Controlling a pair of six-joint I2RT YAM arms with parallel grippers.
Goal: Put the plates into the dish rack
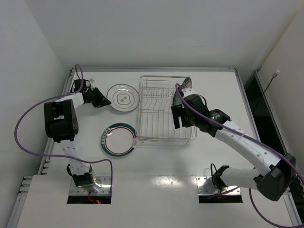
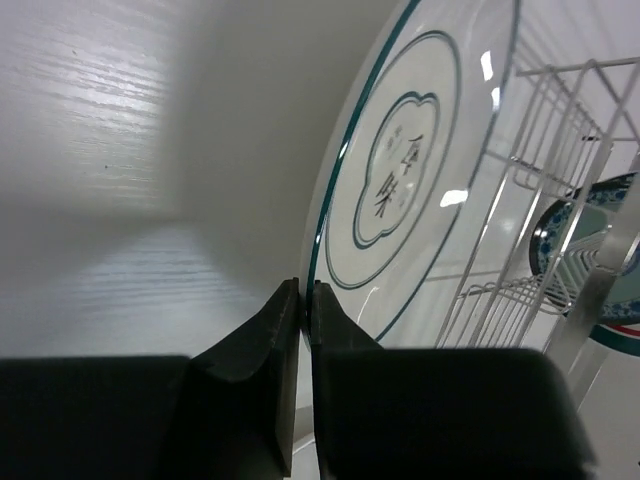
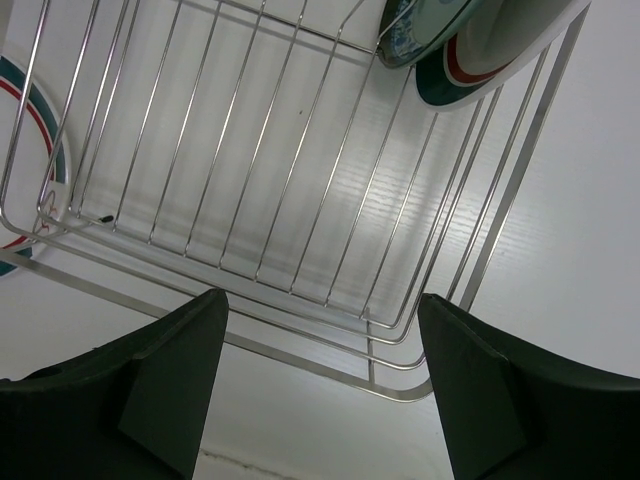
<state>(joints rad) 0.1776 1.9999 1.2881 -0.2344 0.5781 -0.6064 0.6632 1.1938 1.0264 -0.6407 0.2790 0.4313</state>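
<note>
A white plate with a dark centre motif [image 1: 122,98] lies left of the silver wire dish rack [image 1: 145,135]. My left gripper [image 1: 101,99] is shut on that plate's left rim; in the left wrist view the fingers [image 2: 306,300] pinch the thin teal rim of the plate [image 2: 400,170]. A white plate with a green rim and red ring [image 1: 118,139] lies flat on the table at the rack's front left. Two plates stand at the rack's back right: a teal-blue patterned plate [image 3: 415,25] and a teal-rimmed plate with a red ring [image 3: 480,60]. My right gripper [image 1: 182,117] hangs open and empty over the rack's front right part [image 3: 322,300].
The rack's upright tines [image 1: 156,100] run along its middle. The table has raised metal edges at the back [image 1: 156,70] and the right [image 1: 244,102]. White walls close in on both sides. A purple cable [image 1: 28,114] loops off the left arm.
</note>
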